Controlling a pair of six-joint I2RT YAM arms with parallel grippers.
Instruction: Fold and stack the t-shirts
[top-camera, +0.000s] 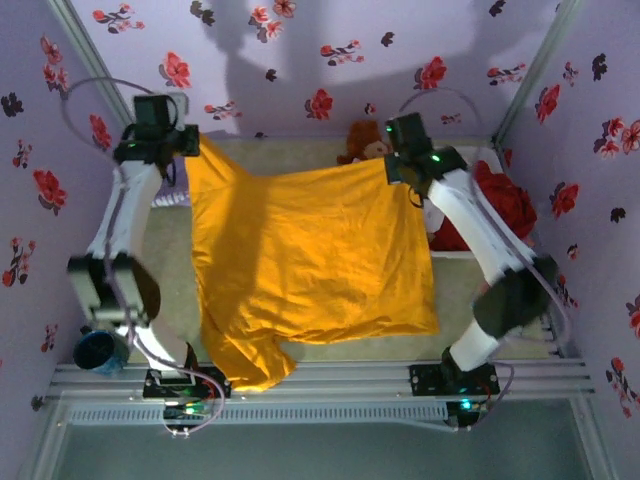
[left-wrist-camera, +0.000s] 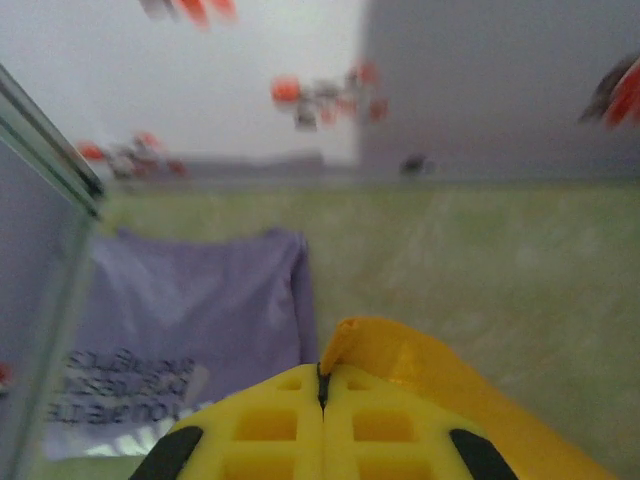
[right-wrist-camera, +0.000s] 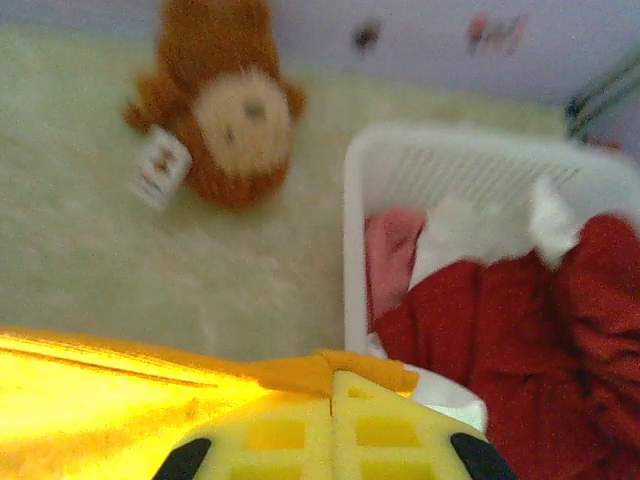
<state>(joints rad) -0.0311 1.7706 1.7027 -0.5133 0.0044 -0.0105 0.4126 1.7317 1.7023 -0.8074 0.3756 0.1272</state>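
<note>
Orange-yellow t-shirt (top-camera: 310, 255), spread across the middle of the table (top-camera: 480, 345), its far edge stretched between the two grippers and its near part reaching the rail by the arm bases. Left gripper (left-wrist-camera: 322, 385): yellow fingers closed together, pinching a fold of the orange-yellow t-shirt at its far left corner. Right gripper (right-wrist-camera: 332, 385): fingers likewise closed, clamping the shirt's far right corner. Lavender t-shirt (left-wrist-camera: 190, 310): lies flat on the pale green table cover at the far left, beside the left gripper, lettering towards the wrist camera; the print is too blurred to read. Brown plush toy (right-wrist-camera: 225, 100): on the table cover at the far side, near the right gripper, with a white tag at its side. White slatted basket (right-wrist-camera: 450, 165): at the right, beside the right gripper, holding red cloth (right-wrist-camera: 520, 330) and some pink and white pieces.
</note>
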